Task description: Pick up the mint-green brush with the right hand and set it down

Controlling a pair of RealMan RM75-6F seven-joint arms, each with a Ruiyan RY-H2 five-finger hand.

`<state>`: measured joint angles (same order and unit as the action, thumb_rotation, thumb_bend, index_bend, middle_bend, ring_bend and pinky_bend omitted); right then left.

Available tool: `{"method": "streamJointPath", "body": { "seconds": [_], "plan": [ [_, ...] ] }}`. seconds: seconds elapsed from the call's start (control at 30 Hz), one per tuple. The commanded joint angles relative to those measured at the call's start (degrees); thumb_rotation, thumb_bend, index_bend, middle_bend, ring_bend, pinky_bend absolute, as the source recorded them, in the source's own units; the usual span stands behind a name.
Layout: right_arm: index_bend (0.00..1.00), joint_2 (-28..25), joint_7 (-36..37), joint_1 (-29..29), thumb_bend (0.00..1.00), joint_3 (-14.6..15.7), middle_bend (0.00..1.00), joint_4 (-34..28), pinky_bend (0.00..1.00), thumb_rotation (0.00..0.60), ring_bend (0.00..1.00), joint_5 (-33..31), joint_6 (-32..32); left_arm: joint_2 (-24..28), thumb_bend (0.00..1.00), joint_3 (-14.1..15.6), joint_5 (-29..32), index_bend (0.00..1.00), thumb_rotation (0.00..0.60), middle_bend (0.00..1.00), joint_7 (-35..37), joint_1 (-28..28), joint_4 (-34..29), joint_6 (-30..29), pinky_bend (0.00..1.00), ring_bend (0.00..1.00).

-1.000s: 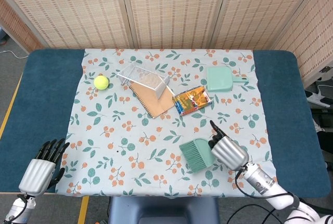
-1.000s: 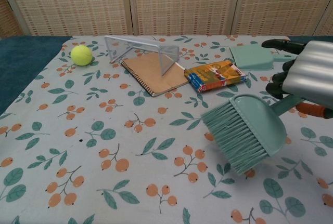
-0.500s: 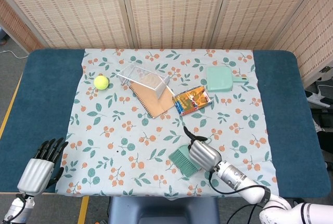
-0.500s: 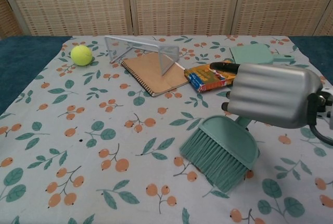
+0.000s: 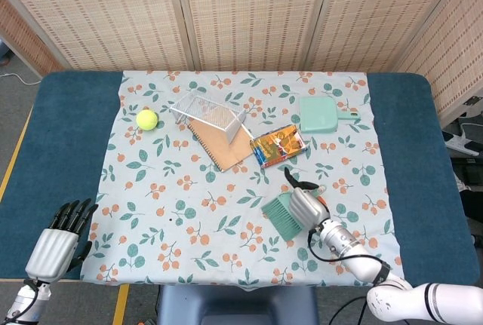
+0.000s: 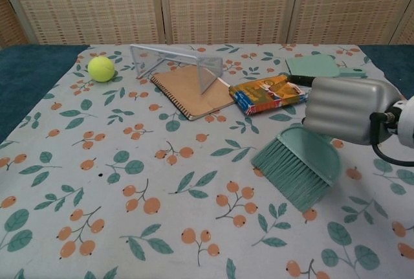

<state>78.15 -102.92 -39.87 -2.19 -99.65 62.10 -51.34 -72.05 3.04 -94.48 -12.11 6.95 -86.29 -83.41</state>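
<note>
The mint-green brush [image 5: 278, 215] [image 6: 297, 167] hangs low over the floral cloth at the near right, bristles pointing toward the near left. My right hand [image 5: 307, 206] [image 6: 344, 109] grips its handle from above, and the handle is hidden under the hand except for its end. My left hand [image 5: 59, 239] hovers at the table's near left corner over the blue cover, fingers apart and holding nothing; the chest view does not show it.
A matching mint dustpan [image 5: 321, 114] [image 6: 315, 66] lies at the far right. An orange snack packet [image 5: 278, 145] [image 6: 266, 93], a brown notebook [image 5: 224, 141] [image 6: 191, 90] with a clear rack [image 5: 207, 111] on it, and a yellow ball [image 5: 146, 119] [image 6: 101, 68] lie further back.
The right hand carried the brush left and toward me, then swung it back to the right. The left hand stayed put.
</note>
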Motion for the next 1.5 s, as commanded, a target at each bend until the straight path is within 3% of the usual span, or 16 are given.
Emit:
{"method": "streamJointPath", "body": {
  "seconds": [0.03, 0.27, 0.77, 1.23, 1.33, 1.5],
  "plan": [
    [0.95, -0.12, -1.42, -1.40, 0.47, 1.77, 0.80, 1.40, 0.00, 0.600, 0.55, -2.02, -1.40, -0.09, 0.43, 0.02, -0.03, 0.00, 0.600, 0.00, -0.53, -0.01, -0.30, -0.03, 0.09, 0.00],
    [0.95, -0.44, -3.50, -3.53, 0.47, 5.31, 0.80, 4.81, 0.00, 0.600, 0.55, -4.73, -3.76, -0.55, 0.43, -0.11, 0.46, 0.00, 0.600, 0.00, -1.01, 0.04, 0.22, 0.29, 0.09, 0.00],
    [0.95, 1.46, -3.33, -7.32, 0.47, 8.45, 0.80, 16.65, 0.00, 0.600, 0.55, -12.12, -5.26, -1.75, 0.43, -0.48, 1.98, 0.00, 0.600, 0.00, -2.72, 0.51, 0.99, 1.87, 0.09, 0.00],
    [0.95, 0.76, 0.12, -5.91, 0.47, 13.44, 0.80, 27.66, 0.00, 0.600, 0.55, -12.77, -5.83, -2.40, 0.43, -0.57, 2.87, 0.00, 0.600, 0.00, -3.56, 0.78, 1.47, 2.69, 0.09, 0.00],
    [0.95, -0.58, 4.82, -5.30, 0.47, 13.13, 0.80, 27.75, 0.00, 0.600, 0.55, -11.54, -5.75, -2.49, 0.43, -0.53, 2.82, 0.00, 0.600, 0.00, -3.71, 0.85, 1.47, 2.74, 0.09, 0.00],
    [0.95, -6.06, 27.38, -3.19, 0.47, 9.19, 0.80, 21.07, 0.00, 0.600, 0.55, -2.93, -8.28, -2.51, 0.43, -0.48, 2.57, 0.00, 0.600, 0.00, -3.56, 0.87, 1.40, 2.45, 0.09, 0.00]
  ]
}}
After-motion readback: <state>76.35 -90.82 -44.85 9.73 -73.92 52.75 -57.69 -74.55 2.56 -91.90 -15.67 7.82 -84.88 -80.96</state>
